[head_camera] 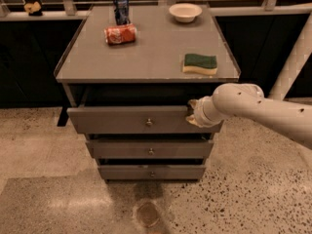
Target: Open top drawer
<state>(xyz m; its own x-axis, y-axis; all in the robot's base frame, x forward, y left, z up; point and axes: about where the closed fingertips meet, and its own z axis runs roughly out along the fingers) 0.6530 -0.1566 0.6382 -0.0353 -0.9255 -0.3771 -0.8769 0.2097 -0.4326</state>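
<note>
- Grey cabinet (146, 57): three drawers stacked.
- Top drawer (112, 120): located just under tabletop, long axis left-right, front drawn slightly forward of the two below.
- White arm (258, 108): brought in from right.
- Gripper (192, 113): set against drawer's upper right edge, well right of centre knob (149, 122).
- Pull judged needed toward camera.
- Whether gripper's fingers are closed on the drawer front's top edge cannot be told; tips visible left of wrist.

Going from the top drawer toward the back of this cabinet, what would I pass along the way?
Top drawer, with the robot's gripper at its right end → green sponge → red can on its side → white bowl.
</note>
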